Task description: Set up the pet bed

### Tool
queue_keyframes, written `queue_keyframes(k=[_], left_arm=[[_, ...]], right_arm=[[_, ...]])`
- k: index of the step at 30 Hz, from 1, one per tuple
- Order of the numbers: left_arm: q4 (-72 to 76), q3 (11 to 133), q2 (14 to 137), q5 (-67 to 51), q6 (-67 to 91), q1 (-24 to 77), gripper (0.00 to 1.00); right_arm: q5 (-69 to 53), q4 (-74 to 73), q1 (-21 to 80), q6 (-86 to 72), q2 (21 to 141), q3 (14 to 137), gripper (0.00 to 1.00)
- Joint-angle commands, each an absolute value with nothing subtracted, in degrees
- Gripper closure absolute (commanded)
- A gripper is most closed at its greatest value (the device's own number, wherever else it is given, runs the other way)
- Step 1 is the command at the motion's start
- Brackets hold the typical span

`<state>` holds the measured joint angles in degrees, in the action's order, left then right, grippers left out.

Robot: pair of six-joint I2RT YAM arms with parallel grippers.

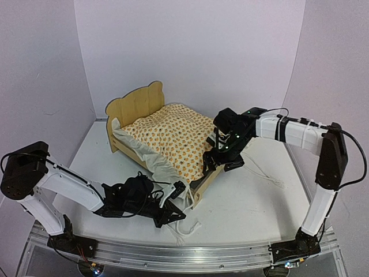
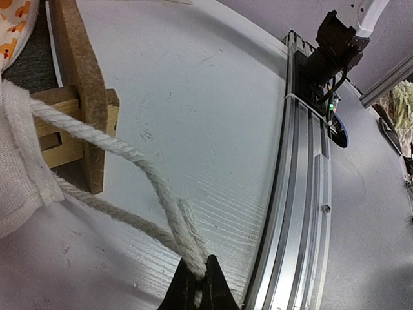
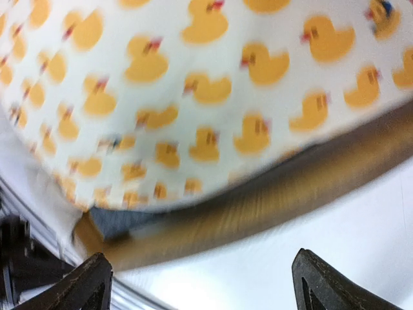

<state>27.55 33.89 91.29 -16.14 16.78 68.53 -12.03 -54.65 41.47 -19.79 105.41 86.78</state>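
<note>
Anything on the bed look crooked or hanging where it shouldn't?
Yes. The white ruffle of the bedding spills over the pet bed on its left side, and a white cord trails off the foot corner onto the table, pinched in the left hand.

The pet bed (image 1: pixel 135 105) is set on the table (image 1: pixel 253 196), headboard far left, footboard near right. The bedding (image 1: pixel 173 135) is laid in it and draped over its left side. A cord (image 2: pixel 129 152) is trailed from the near corner to the left gripper (image 2: pixel 197 284), in front. The right gripper (image 3: pixel 200 284) is held at the right rail.
</note>
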Motion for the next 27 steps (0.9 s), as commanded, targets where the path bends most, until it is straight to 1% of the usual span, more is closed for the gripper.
queue_keyframes(k=[1, 4, 6, 9, 14, 18, 21, 23, 24, 26, 27], left_arm=[[31.1, 33.12, 88.25, -18.43, 18.42, 67.28, 1.0], [31.08, 33.22, 88.73, -19.75, 18.47, 66.72, 1.0], [31.19, 33.38, 89.17, -20.58, 18.88, 66.47, 1.0], [31.5, 32.79, 89.25, -20.32, 19.39, 66.04, 1.0], [32.15, 30.35, 88.26, -17.5, 20.87, 65.03, 1.0], [32.13, 28.88, 86.79, -14.41, 23.29, 64.74, 1.0], [31.79, 28.5, 85.33, -13.61, 23.63, 64.26, 1.0], [33.75, 28.25, 85.17, -9.19, 27.5, 63.02, 1.0], [34.68, 29.69, 86.53, -11.31, 29.85, 62.11, 1.0], [34.88, 33.53, 89.27, -18.99, 32.67, 62.3, 1.0], [34.85, 34.06, 89.56, -21.6, 33.19, 63.05, 1.0]], right_arm=[[-14.34, -62.45, 42.37, -17.69, 93.65, 83.29, 0.02], [-14.39, -65.85, 43.19, -15.21, 89.3, 81.07, 0.02], [-16.3, -65.41, 45.11, -12.62, 86.99, 78.39, 0.02], [-19.74, -59.21, 49.06, -13.18, 86.93, 71.9, 0.02], [-13.14, -47.84, 59.78, -12.56, 90.75, 63.35, 0.02], [-9.98, -36.47, 61.01, -16.26, 90.93, 55.5, 0.02], [-7.32, -31.21, 62.15, -17.34, 90.59, 52.1, 0.02], [-6.66, -21.86, 62.65, -19.0, 90.09, 47.17, 0.02], [-6.49, -19.81, 62.66, -20.35, 90.57, 45.73, 0.03], [-8.07, -20.3, 62.89, -20.83, 91.92, 46.4, 0.12], [-8.11, -20.74, 63.26, -20.36, 91.96, 46.83, 0.14]])
